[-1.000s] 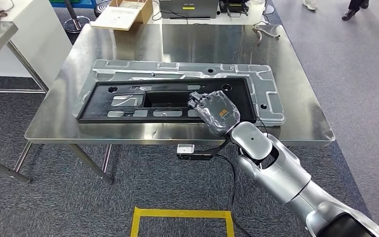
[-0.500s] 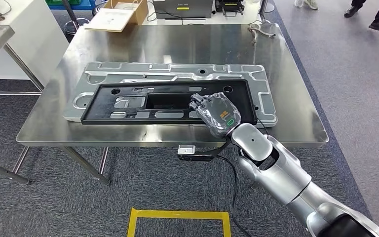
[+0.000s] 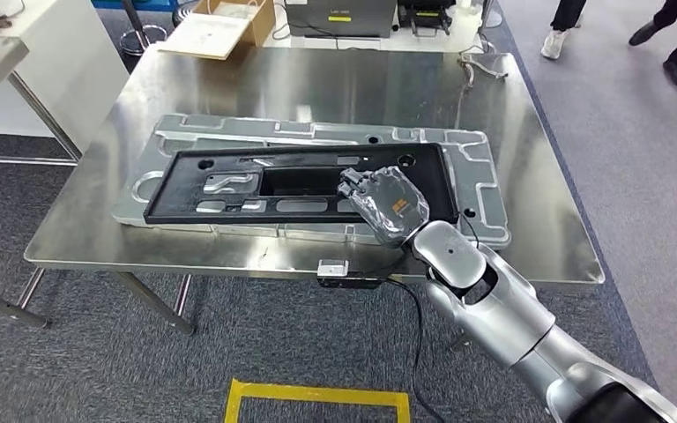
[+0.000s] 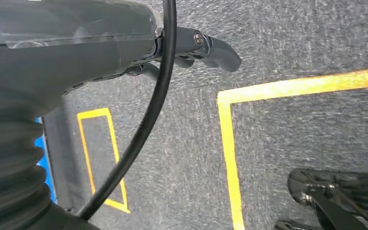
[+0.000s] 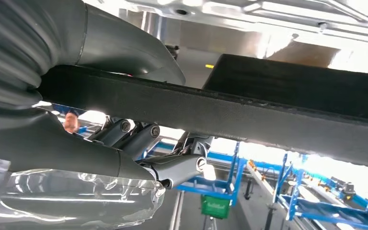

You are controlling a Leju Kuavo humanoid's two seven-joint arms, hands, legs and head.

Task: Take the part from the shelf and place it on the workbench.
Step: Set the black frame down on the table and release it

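Note:
A long black panel [image 3: 176, 183] with cut-outs is held up above a silver pressed-metal panel [image 3: 480, 189] on the steel workbench [image 3: 317, 79]. My right hand [image 3: 388, 204], in a clear plastic cover, grips the black panel's near edge towards its right end. In the right wrist view the thumb [image 5: 124, 48] lies on one face of the black panel's edge [image 5: 268, 115] and the fingers [image 5: 177, 170] curl against the other. My left hand [image 4: 76, 52] hangs over the carpet, holding nothing.
A cardboard box [image 3: 220, 25] and a dark case [image 3: 339, 16] stand beyond the bench. A metal tool [image 3: 485, 63] lies at its far right corner. A white table [image 3: 44, 53] is at the left. People's feet [image 3: 573, 26] are at the upper right. Yellow tape [image 3: 317, 397] marks the floor.
The whole view has shifted a little. My right hand keeps its grip, and the black panel's left end is still inside the silver panel's left edge.

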